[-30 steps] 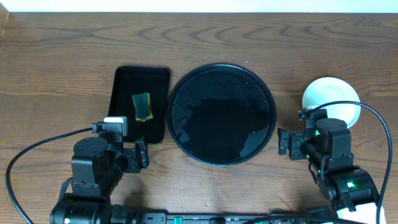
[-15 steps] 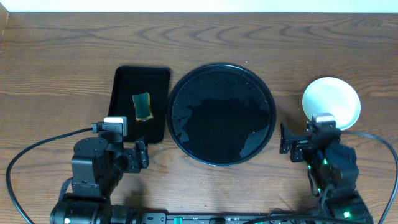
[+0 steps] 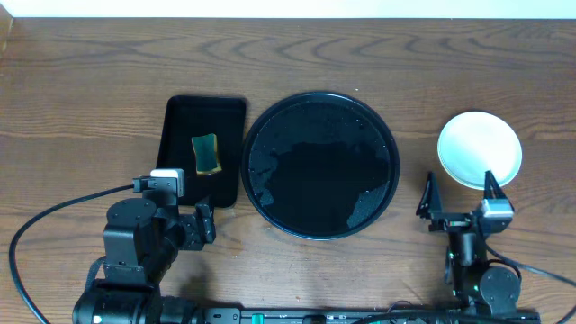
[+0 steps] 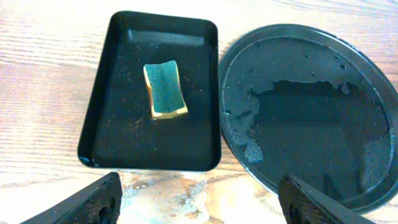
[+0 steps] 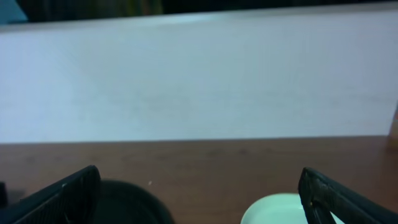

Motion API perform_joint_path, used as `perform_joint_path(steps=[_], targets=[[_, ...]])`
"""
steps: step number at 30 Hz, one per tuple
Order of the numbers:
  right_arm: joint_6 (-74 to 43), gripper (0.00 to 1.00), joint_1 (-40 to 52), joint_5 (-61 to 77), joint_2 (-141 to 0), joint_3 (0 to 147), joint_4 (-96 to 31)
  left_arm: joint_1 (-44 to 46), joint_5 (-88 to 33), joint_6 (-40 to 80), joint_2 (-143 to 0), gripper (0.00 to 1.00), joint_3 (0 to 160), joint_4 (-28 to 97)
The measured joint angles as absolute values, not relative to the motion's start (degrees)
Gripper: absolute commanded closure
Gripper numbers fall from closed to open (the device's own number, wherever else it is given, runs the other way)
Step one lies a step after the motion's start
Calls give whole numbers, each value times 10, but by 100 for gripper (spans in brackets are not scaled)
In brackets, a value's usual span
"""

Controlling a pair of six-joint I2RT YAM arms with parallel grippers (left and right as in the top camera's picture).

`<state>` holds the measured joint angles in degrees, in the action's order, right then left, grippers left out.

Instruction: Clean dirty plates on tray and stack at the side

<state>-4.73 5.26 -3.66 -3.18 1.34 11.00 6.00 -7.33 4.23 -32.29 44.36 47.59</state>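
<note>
Plates seen as one pale disc at frame right, apart from wet tray at ctr. Left tool & right tool spread wide, nothing held.

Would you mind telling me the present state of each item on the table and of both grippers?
round tray, empty, wet film and droplets on it.
rectangular tray, wet, holding the sponge.
sponge, lying flat, green side up.
plate, on the table right of the round tray, looks clean; any beneath it hidden.
left gripper, open, empty.
right gripper, open, empty.
</note>
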Motion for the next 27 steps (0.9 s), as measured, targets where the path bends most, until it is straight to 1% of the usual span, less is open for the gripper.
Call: perform_joint_path(steps=[5, 12, 27], targets=[[-45, 1, 30, -39, -7, 9, 100, 60, -73, 42, -323, 19, 444, 476], [-30, 1, 30, -34, -7, 4, -38, 60, -73, 42, -323, 20, 444, 475], [-18, 1, 30, -4, -7, 4, -40, 60, -73, 42, -323, 20, 444, 475]])
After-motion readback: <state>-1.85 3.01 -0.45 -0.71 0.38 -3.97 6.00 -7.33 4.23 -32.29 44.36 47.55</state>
